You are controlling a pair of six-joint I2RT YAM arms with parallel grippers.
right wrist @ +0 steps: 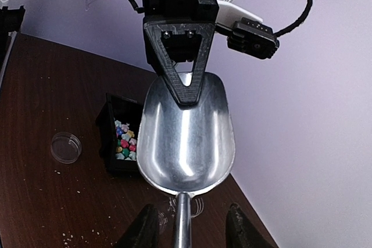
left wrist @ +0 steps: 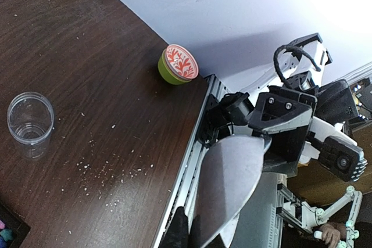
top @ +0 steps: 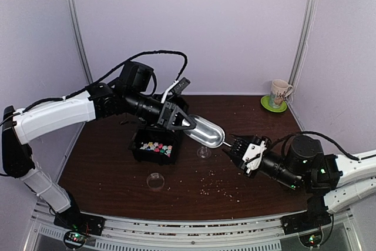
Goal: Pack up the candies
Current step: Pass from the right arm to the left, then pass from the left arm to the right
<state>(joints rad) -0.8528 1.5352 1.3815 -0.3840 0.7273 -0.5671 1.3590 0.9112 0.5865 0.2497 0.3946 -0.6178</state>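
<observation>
L gripper (top: 178,119) pinches the scoop (top: 205,131) bowl, R gripper (top: 231,147) jaws spread either side of its handle — I see candies (top: 155,147) in the box (top: 136,148) just left of the bowl, handle axis pointing at R.

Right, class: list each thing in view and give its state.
scoop: empty, held off the table
left gripper: shut on the scoop's rim
right gripper: open, either side of the handle
candies: in the black box
black box: open
clear jar: upright, empty, uncovered
clear lid: flat on the table
</observation>
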